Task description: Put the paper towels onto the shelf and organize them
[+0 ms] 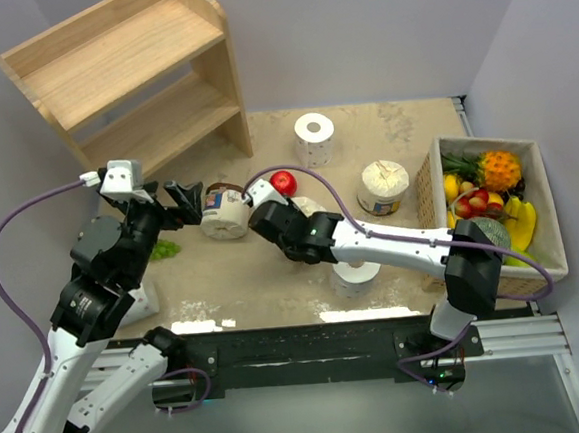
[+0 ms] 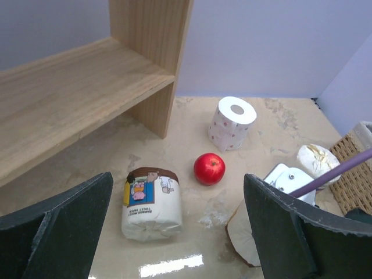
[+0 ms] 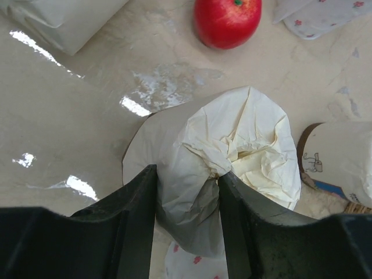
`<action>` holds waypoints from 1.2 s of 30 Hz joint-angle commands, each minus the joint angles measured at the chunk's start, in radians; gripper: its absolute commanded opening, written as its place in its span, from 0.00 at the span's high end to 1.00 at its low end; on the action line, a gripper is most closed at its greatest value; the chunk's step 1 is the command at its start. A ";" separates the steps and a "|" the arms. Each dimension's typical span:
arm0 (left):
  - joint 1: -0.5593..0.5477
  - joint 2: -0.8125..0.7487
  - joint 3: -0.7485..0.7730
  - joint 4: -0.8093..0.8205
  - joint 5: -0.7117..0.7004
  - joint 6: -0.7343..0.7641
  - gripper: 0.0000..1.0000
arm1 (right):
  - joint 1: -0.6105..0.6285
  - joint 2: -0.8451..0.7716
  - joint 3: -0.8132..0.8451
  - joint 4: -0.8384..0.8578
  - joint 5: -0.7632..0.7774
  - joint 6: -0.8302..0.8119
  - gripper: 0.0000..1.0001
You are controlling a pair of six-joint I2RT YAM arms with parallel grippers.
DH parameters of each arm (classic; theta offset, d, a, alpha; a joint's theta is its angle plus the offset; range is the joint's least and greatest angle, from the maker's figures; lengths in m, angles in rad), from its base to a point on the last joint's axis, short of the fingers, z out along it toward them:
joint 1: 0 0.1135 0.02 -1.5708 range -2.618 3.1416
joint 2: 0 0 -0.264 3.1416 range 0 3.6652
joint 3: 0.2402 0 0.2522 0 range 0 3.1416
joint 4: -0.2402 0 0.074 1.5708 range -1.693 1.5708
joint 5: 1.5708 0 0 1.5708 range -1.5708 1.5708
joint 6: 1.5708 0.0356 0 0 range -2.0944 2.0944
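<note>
My right gripper (image 3: 187, 183) is shut on the wall of a cream-wrapped paper towel roll (image 3: 256, 133), one finger against its crumpled top, near the table's middle (image 1: 309, 205). My left gripper (image 2: 179, 189) stands open and holds nothing, above and to the left of another wrapped roll (image 2: 150, 203) lying on its side with its label up (image 1: 224, 214). A bare white dotted roll (image 1: 315, 139) stands further back, a third wrapped roll (image 1: 383, 187) to the right, and another white roll (image 1: 356, 276) under my right arm. The wooden shelf (image 1: 128, 79) stands at the back left with bare tiers.
A red apple (image 1: 283, 183) lies between the lying roll and the held one. A wicker box of fruit (image 1: 490, 211) sits at the right edge. Something green (image 1: 165, 249) lies under my left arm. Grey walls close in the back and sides.
</note>
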 commanded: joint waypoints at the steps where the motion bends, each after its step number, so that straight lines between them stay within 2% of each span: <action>1: -0.003 -0.016 0.016 -0.053 -0.038 -0.016 0.00 | 0.067 -0.001 -0.032 0.117 0.115 0.055 0.60; 3: -0.003 -0.010 0.020 -0.065 -0.044 -0.008 0.00 | 0.086 0.013 -0.041 0.136 0.117 0.064 0.57; 6: -0.003 0.010 0.038 -0.095 -0.070 0.000 0.00 | 0.101 0.025 -0.028 0.121 0.103 0.073 0.48; 7: -0.003 0.022 0.046 -0.117 -0.081 0.000 0.00 | 0.103 0.025 -0.023 0.116 0.085 0.073 0.45; 8: -0.003 0.027 0.053 -0.128 -0.095 -0.002 0.00 | 0.104 0.025 -0.018 0.098 0.031 0.072 0.37; 13: -0.003 0.050 0.107 -0.163 -0.125 0.038 0.00 | 0.110 -0.050 -0.018 0.073 -0.084 0.090 0.27; 16: -0.003 0.082 0.138 -0.197 -0.153 0.047 0.00 | 0.110 -0.138 -0.032 0.071 -0.156 0.096 0.26; 20: -0.003 0.125 0.132 -0.201 -0.136 0.062 0.00 | 0.110 -0.249 -0.066 0.065 -0.161 0.099 0.28; 26: -0.005 0.243 0.084 -0.183 0.048 0.092 0.06 | 0.109 -0.401 -0.139 0.058 -0.026 0.098 0.30; 29: -0.031 0.297 0.061 -0.152 0.089 0.082 0.09 | 0.110 -0.474 -0.176 0.061 0.031 0.121 0.30; 31: -0.083 0.341 0.058 -0.131 0.088 0.073 0.11 | 0.109 -0.519 -0.202 0.085 0.048 0.133 0.30; 36: -0.308 0.491 0.104 -0.143 -0.062 0.033 0.12 | 0.109 -0.674 -0.299 0.127 0.048 0.168 0.28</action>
